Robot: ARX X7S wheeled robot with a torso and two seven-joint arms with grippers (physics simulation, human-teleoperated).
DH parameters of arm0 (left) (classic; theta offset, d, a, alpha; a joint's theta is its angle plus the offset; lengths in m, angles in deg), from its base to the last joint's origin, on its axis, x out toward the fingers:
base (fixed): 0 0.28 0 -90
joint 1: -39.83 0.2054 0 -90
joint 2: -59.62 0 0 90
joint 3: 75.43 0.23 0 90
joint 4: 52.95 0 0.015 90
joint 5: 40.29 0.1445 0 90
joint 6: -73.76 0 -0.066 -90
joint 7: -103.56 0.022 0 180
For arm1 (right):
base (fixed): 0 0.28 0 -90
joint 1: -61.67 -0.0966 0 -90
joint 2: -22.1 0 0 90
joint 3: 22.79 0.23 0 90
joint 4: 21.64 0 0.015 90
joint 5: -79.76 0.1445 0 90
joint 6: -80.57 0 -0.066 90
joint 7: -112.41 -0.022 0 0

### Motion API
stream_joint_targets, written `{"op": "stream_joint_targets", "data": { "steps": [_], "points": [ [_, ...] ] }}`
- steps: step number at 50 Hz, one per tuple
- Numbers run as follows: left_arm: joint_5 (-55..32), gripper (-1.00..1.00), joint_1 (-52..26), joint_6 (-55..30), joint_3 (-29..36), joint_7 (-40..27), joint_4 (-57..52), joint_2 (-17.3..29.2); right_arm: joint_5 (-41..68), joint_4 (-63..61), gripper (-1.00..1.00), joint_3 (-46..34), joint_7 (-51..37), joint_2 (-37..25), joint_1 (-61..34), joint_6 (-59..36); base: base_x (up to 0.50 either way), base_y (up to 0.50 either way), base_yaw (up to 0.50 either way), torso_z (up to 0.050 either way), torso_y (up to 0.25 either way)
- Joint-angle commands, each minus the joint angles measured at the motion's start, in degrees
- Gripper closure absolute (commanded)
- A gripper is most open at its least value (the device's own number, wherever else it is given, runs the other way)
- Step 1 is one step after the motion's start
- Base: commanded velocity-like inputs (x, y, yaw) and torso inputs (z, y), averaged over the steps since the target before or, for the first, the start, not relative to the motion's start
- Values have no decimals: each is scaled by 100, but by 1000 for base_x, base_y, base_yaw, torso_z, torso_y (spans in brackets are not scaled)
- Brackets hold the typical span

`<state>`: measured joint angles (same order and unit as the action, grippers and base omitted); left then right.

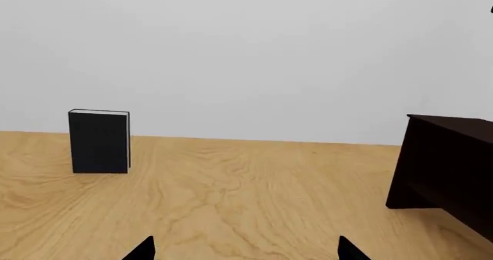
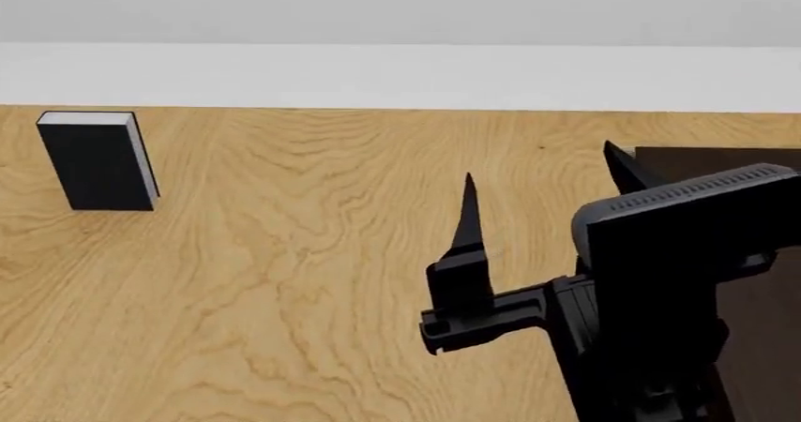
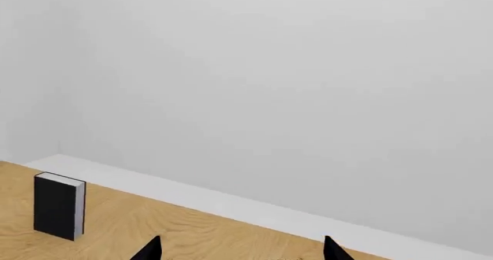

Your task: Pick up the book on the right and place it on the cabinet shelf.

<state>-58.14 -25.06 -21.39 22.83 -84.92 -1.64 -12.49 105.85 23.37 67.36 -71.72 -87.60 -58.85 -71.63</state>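
At the far left a black book (image 2: 96, 162) is seen standing upright on the tabletop (image 2: 313, 253), spine vertical, white page edges turned to the right in the head view. It is not the book that is wanted. The grey book of the task is found in none of the views, so its heading and long axis cannot be told; it is presumably further right, out of frame.

Nearer the middle, the left gripper (image 1: 246, 249) is shown with its fingers (image 1: 142, 249) set wide apart and nothing between them. The right gripper (image 3: 240, 249) is likewise spread and empty, and is aimed mostly at the wall (image 3: 308, 86). One arm (image 2: 651, 281) is raised in the head view, though which one cannot be told.

At the right, the dark cabinet (image 1: 447, 156) stands on the tabletop; its shelf board cannot be made out clearly.

The step in hand is judged to be the search and approach, with no grasp yet made. A turn to the right is called for, so that the grey book is brought into view before an arm is lowered.
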Motion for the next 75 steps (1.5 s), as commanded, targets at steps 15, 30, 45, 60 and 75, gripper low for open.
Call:
{"op": "stream_joint_targets", "data": {
  "steps": [15, 30, 45, 60, 75],
  "points": [
    [-41, -100, 102, 59, 125, -33, -4, 91, 1935, -838, -100, 1011, 676, -286, -999, -2621, 0, 0, 0, 0, 0],
    [-232, -100, 81, -96, 45, -96, -196, 241, 4056, -1032, -100, 1086, 461, -1339, -1212, -2660, 0, 0, 0, 0, 0],
    [-434, -100, -100, -301, -14, -148, -241, 339, 5411, -1497, -100, 542, 307, -2644, -1449, -1879, 0, 0, 0, 0, 0],
    [-649, -100, -222, -471, -88, -175, -300, 456, 4429, -1500, -100, -5063, -57, -5657, -3489, 2376, 0, 0, 0, 0, 0],
    [-781, -100, -349, -662, -64, -218, -372, 543, 3055, -1501, -100, -14986, -816, -5294, -10444, 4748, 0, 0, 0, 0, 0]
  ]
}}
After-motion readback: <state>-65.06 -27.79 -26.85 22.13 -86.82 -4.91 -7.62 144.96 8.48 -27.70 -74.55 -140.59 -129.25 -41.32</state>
